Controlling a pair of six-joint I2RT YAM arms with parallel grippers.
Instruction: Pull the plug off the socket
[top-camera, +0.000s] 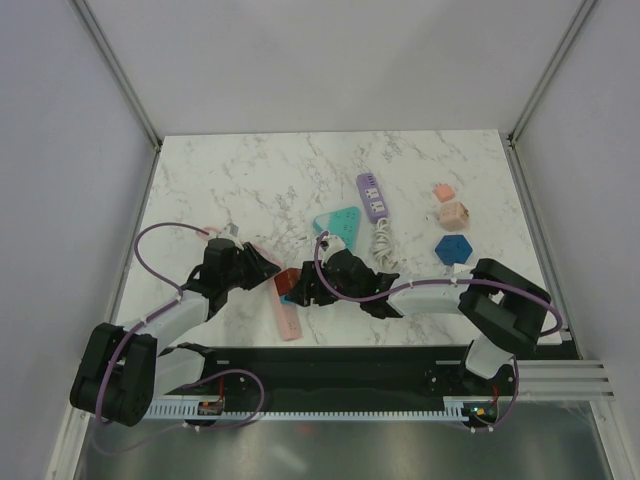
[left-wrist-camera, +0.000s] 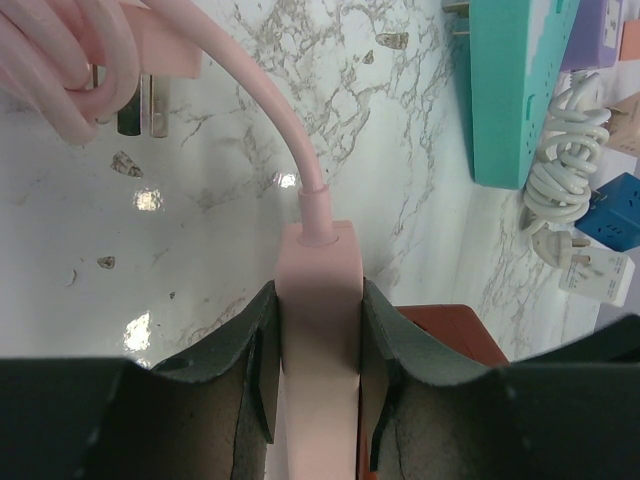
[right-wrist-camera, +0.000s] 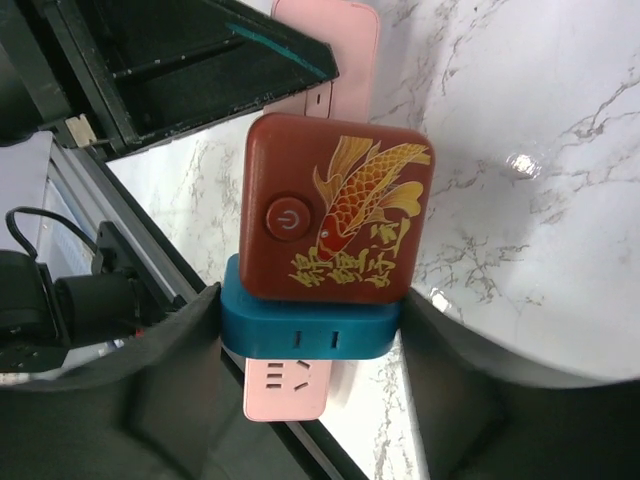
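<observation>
A pink power strip (top-camera: 286, 318) lies slantwise near the table's front edge. A blue adapter plug (right-wrist-camera: 310, 332) sits in it, with a red adapter (right-wrist-camera: 335, 205) bearing a gold fish on top; both show in the top view (top-camera: 289, 285). My left gripper (top-camera: 260, 263) is shut on the strip's cable end (left-wrist-camera: 320, 290), one finger on each side. My right gripper (top-camera: 308, 290) is closing its fingers (right-wrist-camera: 200, 350) on both sides of the blue plug, midpoint (right-wrist-camera: 312, 322). The strip's free end (right-wrist-camera: 288, 388) sticks out below the plug.
The strip's pink cable (left-wrist-camera: 60, 60) is coiled at the left. A teal triangular strip (top-camera: 338, 225), a purple strip (top-camera: 371, 195) with a coiled white cord (top-camera: 382, 242), a blue hexagonal adapter (top-camera: 453, 248) and pink cubes (top-camera: 451, 213) lie behind and to the right.
</observation>
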